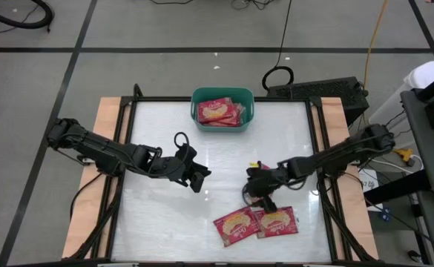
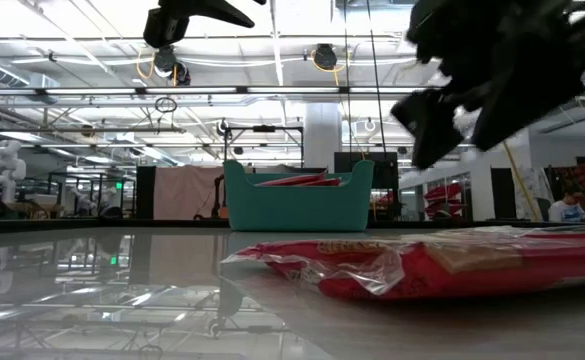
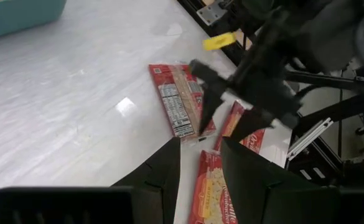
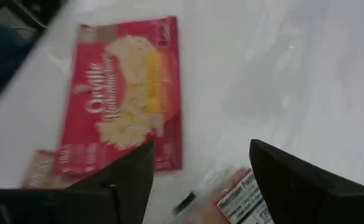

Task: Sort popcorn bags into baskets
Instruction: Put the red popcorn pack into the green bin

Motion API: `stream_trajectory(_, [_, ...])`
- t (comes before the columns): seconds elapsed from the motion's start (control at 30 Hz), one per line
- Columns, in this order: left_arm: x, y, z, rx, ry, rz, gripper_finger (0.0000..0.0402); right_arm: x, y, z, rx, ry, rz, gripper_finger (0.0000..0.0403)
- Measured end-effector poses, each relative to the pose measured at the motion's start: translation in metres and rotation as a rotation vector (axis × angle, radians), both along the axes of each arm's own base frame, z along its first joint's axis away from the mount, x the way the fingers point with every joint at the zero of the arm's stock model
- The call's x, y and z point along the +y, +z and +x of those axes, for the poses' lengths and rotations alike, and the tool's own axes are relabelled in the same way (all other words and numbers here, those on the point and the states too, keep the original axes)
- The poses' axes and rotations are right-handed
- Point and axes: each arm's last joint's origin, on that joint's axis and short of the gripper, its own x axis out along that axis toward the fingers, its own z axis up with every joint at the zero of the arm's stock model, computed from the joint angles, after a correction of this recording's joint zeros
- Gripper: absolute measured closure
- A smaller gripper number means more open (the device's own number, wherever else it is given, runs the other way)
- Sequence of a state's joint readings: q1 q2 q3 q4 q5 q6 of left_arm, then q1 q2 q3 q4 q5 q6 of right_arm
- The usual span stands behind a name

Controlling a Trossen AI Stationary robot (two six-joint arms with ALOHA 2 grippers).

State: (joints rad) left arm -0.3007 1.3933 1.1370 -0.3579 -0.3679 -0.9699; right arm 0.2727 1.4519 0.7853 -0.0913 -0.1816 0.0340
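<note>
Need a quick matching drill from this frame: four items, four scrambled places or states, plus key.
Items:
1. teal basket
2. left gripper
3. right gripper
4. popcorn bags on the table

Places or states:
A. open, just above the loose bags
B. near table edge, side by side
C. far table edge, bags inside
D. open, over bare table, mid-left

Pairs: 1-C, 2-D, 3-A, 4-B

The desk (image 1: 157,133) has a glossy white top with pale wooden strips along its two sides and a dark frame. Around it lies grey floor (image 1: 165,30) crossed by dark tape lines. Beyond the desk's far edge a black cable (image 1: 285,37) runs to a black box (image 1: 328,93). Level across the desk, a workshop hall shows, with ceiling trusses, strip lights (image 2: 122,92) and a white pillar (image 2: 323,130).
</note>
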Motion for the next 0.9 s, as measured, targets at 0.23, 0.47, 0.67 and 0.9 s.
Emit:
stream_trajectory(0.23, [0.000, -0.001, -0.001, 0.012, -0.001, 0.004, 0.0284, -0.002, -0.034, 0.015, 0.041, -0.056, -0.110, 0.0147])
stream_trajectory(0.47, [0.000, -0.001, -0.001, 0.016, -0.001, 0.003, 0.0284, 0.000, -0.057, 0.020, 0.087, 0.004, -0.137, 0.0166])
stream_trajectory(0.67, [0.000, -0.002, -0.001, 0.021, -0.004, 0.007, 0.0284, 0.000, -0.061, 0.020, 0.102, -0.001, -0.144, 0.0215])
stream_trajectory(0.9, [0.000, -0.004, -0.003, 0.056, -0.003, 0.016, 0.0284, -0.001, -0.062, 0.020, 0.111, -0.004, -0.148, 0.0316])
